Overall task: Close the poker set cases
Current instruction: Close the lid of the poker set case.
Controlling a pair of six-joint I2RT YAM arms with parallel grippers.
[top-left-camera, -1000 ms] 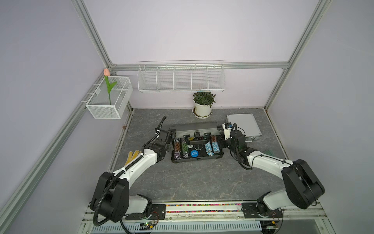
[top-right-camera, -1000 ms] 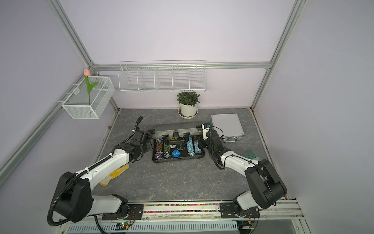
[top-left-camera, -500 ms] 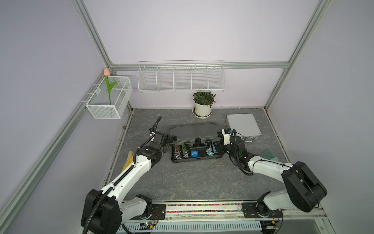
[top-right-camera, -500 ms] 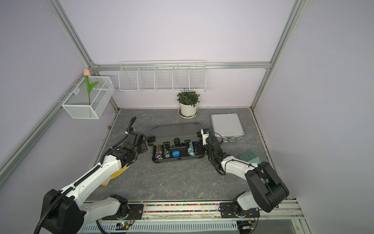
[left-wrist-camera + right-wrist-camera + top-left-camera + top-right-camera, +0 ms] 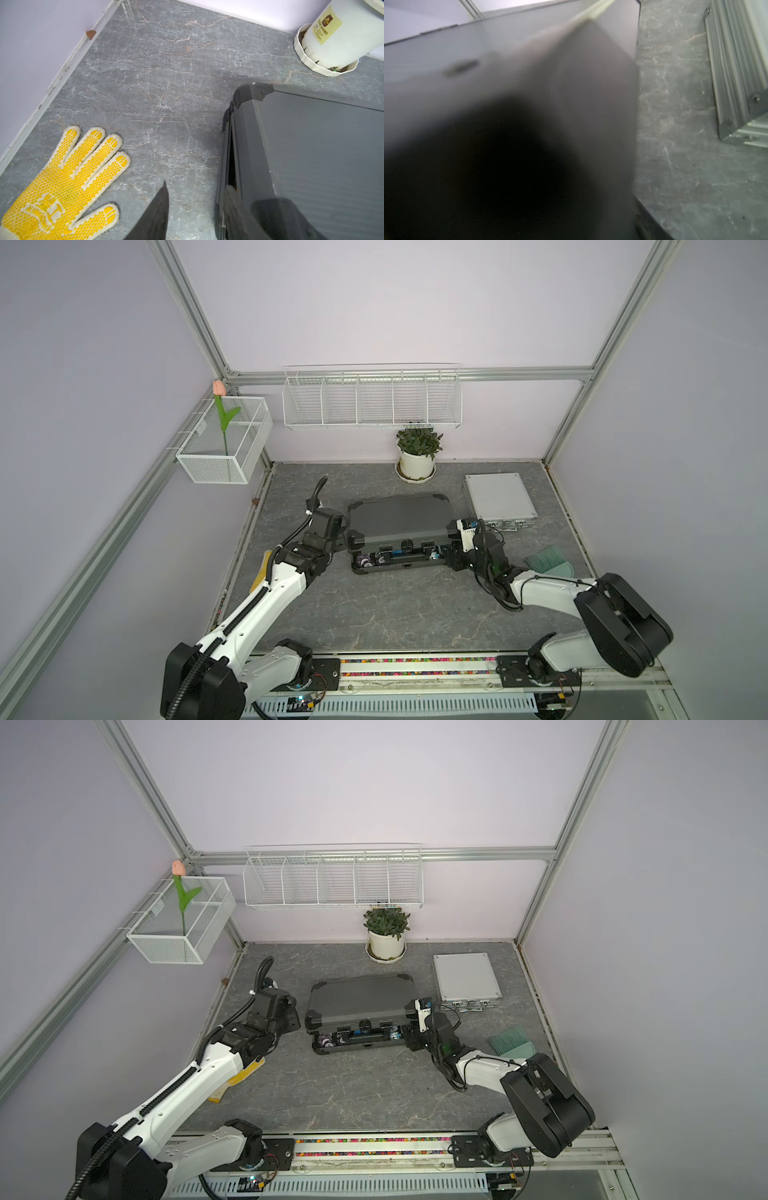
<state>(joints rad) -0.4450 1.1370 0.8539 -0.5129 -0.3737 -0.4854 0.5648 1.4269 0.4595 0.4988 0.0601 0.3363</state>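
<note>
The larger dark-grey ribbed case [image 5: 399,518] lies mid-table in both top views [image 5: 357,998]. Its lid is almost down, and a narrow gap at the front still shows chips [image 5: 374,562]. My left gripper [image 5: 340,531] is at the case's left side. In the left wrist view it [image 5: 218,214] is open: one finger lies over the table and one over the lid [image 5: 311,155]. My right gripper [image 5: 454,558] is at the case's right front corner, and the blurred lid blocks the right wrist view. The smaller silver case [image 5: 498,497] lies shut at the back right [image 5: 737,72].
A yellow dotted glove [image 5: 62,182] lies on the table left of the case, under my left arm. A potted plant [image 5: 417,454] stands behind the case, and a green brush [image 5: 548,564] lies right of my right arm. Two white wire baskets [image 5: 372,400] [image 5: 224,448] hang on the walls.
The dark-grey case's lid has swung from partly open down to almost flat. The left gripper has moved out to the left, and the right one has come forward and down with the lid.
</note>
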